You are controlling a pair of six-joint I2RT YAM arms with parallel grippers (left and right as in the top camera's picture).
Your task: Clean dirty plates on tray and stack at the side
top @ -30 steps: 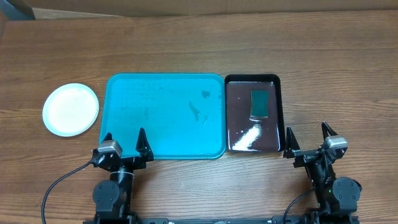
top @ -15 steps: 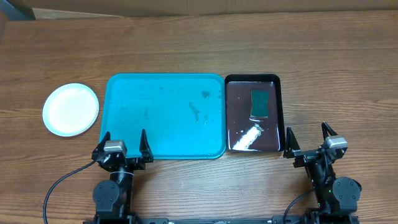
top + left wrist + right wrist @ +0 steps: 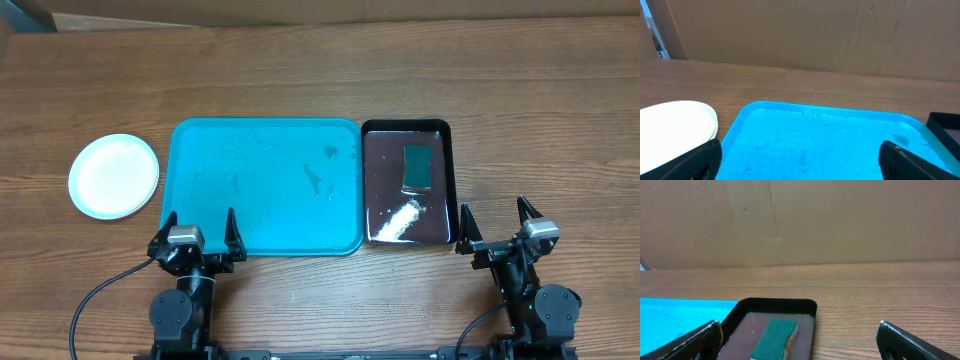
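Note:
The turquoise tray (image 3: 265, 185) lies in the middle of the table with no plate on it, only small wet marks; it also shows in the left wrist view (image 3: 825, 140). A stack of plates (image 3: 113, 176), white on top, sits on the table left of the tray, and it shows in the left wrist view (image 3: 672, 125). My left gripper (image 3: 198, 228) is open and empty at the tray's near edge (image 3: 800, 165). My right gripper (image 3: 497, 218) is open and empty, right of the dark tray (image 3: 800, 342).
A dark brown-black tray (image 3: 405, 182) with liquid and a green sponge (image 3: 417, 166) lies right of the turquoise tray; the sponge shows in the right wrist view (image 3: 774, 337). A cardboard wall (image 3: 815, 35) stands behind the table.
The left gripper shifted slightly one second ago, then stayed still. The glare on the liquid in the dark tray changed shape. Nothing else moved.

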